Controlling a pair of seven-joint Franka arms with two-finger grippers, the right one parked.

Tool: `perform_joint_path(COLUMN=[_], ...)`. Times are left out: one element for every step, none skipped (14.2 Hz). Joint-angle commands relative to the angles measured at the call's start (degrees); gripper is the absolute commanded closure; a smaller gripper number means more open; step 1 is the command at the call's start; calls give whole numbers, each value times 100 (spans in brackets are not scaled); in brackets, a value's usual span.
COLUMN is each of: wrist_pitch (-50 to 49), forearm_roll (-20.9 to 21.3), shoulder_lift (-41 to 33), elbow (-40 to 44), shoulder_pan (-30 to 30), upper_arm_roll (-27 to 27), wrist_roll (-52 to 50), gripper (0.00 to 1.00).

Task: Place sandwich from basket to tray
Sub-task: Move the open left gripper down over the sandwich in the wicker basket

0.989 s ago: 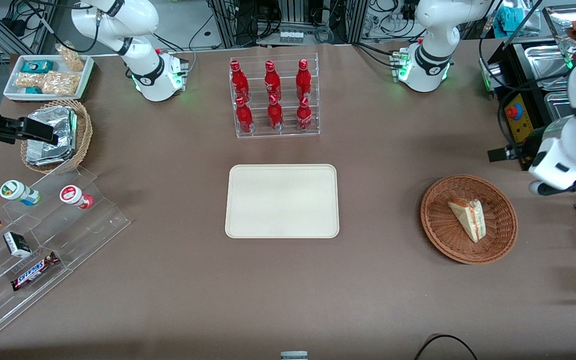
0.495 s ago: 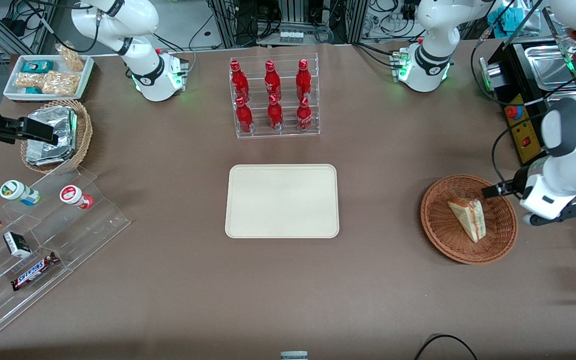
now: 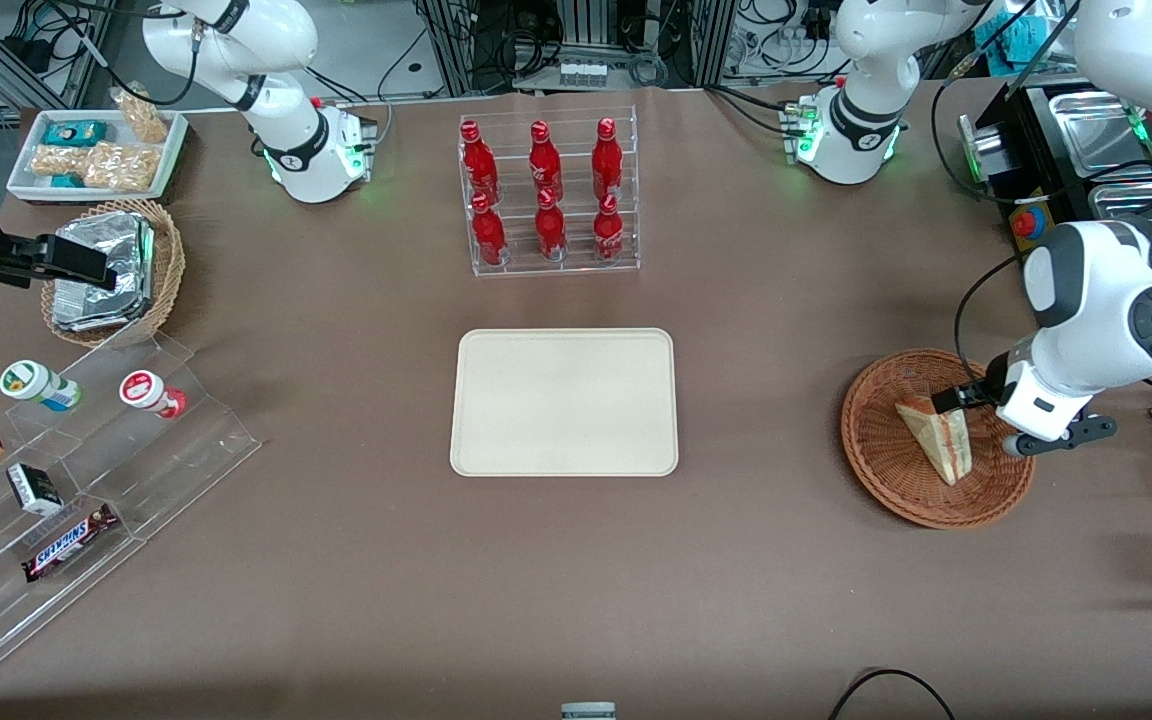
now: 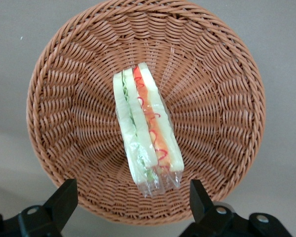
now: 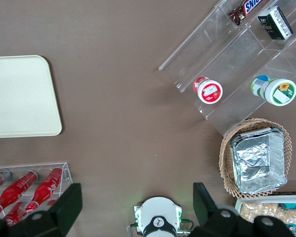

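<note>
The sandwich (image 3: 936, 440) (image 4: 145, 133), a clear-wrapped white-bread wedge with red and green filling, lies in the reddish-brown wicker basket (image 3: 871, 470) (image 4: 64, 98) toward the working arm's end of the table. My left gripper (image 3: 964, 400) (image 4: 130, 197) hovers above the basket, over the sandwich's wide end. Its two black fingers (image 4: 64, 197) stand wide open, apart from the wrap, with nothing between them. The cream tray (image 3: 564, 400) (image 5: 19, 96) lies bare at the table's middle.
A clear rack of red bottles (image 3: 548, 195) stands farther from the front camera than the tray. Toward the parked arm's end are a tan basket of foil packets (image 3: 111, 270), a clear stepped shelf with snacks (image 3: 86, 470) and a white snack tray (image 3: 96, 150).
My left arm has swung in from the table's edge and now has the gripper over the sandwich in the basket. The sandwich, basket and tray have not moved.
</note>
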Motion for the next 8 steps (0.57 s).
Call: perform_joint_path(wrist_pitch=[437,516,535,543,552,578,579,587], forearm_roll=[50,6,-11,-12,-3,-3,-12,-12], shoulder_lift=[-14,4,30,48,57,66,66,92], elbow=[-298,-342,-325,-307,-298,-298,-290,-281], shoulder_pan=[66,66,66,58,58,58,49,49], upper_arm_roll=[-11,-11,-11,-11,-11,-11,-11,-11], wrist_roll=[-46,-55,-203,-448,-581,-617,-643,-757], gripper=[0,0,0,0,0,0,0,0])
